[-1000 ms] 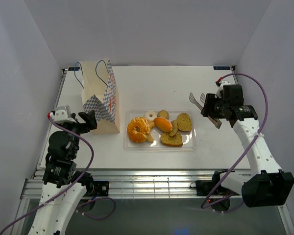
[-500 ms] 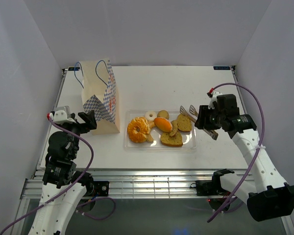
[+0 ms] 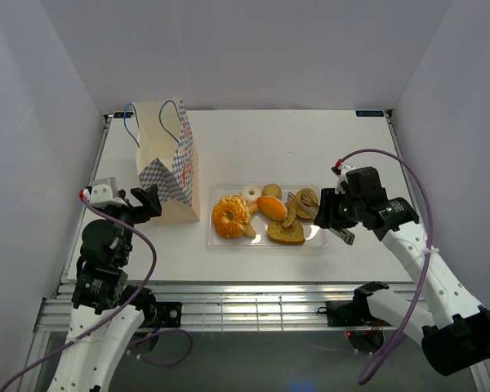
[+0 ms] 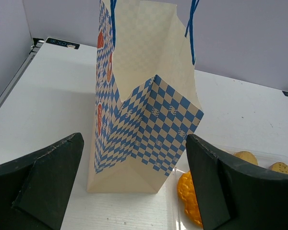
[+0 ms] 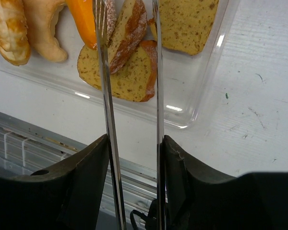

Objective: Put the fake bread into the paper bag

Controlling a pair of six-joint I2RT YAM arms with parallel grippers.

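Observation:
The paper bag [image 3: 167,163] stands upright and open at the far left; it also fills the left wrist view [image 4: 144,110]. The fake bread lies in a clear tray [image 3: 265,246]: twisted ring [image 3: 230,216], orange oval roll [image 3: 271,207], toast slices [image 3: 286,233]. My right gripper [image 3: 340,212] is shut on metal tongs [image 5: 104,72], whose two open arms reach over the toast slices [image 5: 120,76] at the tray's right end. My left gripper [image 3: 140,203] is open and empty, just in front of the bag's near side.
The tray's clear rim [image 5: 201,105] lies close to the table's near edge and the metal rail [image 3: 245,298]. White walls enclose the table on the left, right and back.
My right arm has moved left and down with the tongs, from the table's right side to over the tray's right end. The left arm and the bag have not moved.

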